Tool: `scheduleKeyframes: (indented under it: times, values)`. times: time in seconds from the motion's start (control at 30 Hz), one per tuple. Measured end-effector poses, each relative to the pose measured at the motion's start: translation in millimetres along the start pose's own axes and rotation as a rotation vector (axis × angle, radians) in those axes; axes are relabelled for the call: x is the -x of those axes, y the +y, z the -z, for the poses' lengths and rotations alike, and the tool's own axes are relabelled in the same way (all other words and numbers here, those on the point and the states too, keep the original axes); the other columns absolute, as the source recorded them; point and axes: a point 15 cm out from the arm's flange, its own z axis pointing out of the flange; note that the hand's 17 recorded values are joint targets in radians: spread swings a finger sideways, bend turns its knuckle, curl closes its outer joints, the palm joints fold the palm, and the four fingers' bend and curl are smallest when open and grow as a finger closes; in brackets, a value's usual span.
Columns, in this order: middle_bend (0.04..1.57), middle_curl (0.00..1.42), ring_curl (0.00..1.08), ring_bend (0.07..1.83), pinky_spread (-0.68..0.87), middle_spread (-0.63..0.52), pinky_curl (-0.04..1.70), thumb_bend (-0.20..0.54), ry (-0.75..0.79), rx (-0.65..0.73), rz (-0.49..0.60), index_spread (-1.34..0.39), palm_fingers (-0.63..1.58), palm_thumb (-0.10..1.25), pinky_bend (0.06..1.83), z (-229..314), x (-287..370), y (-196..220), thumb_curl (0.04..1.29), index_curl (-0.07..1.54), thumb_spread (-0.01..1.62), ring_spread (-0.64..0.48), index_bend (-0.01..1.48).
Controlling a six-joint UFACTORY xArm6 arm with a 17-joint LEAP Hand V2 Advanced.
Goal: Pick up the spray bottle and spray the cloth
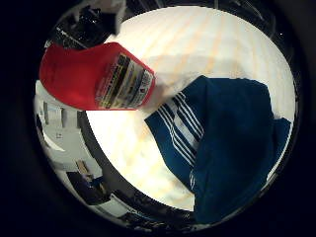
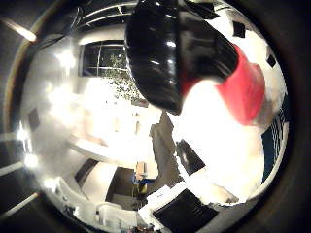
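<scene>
We see the red spray bottle (image 1: pixel 94 76) very close to the palm, lifted off the pale table (image 1: pixel 197 44), with the hand's black fingers (image 2: pixel 170 48) large in front of it in the thumb-side view. The blue cloth (image 1: pixel 232 148) with white stripes lies crumpled on the table, just beside the bottle's base. The bottle seems held in the hand, but we cannot tell how the fingers are placed, because only part of them shows. For a good spray, we judge the nozzle should point toward the cloth before pressing. How much liquid is inside, we cannot see.
</scene>
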Motion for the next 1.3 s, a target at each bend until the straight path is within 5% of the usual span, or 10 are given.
scheduleKeyframes:
  times: [0.37,1.3]
  values:
    - [0.20,0.32,0.25,0.43,0.51,0.18,0.47,-0.025,0.007,0.001,0.001,-0.21,0.09,0.61,0.48,2.7,-3.3,-0.6,0.37,0.39,1.05,0.24,0.17]
    - [0.18,0.29,0.24,0.36,0.47,0.19,0.32,-0.023,0.027,0.000,-0.023,-0.19,0.12,0.61,0.47,52.6,-41.1,-9.5,0.35,0.33,1.05,0.24,0.18]
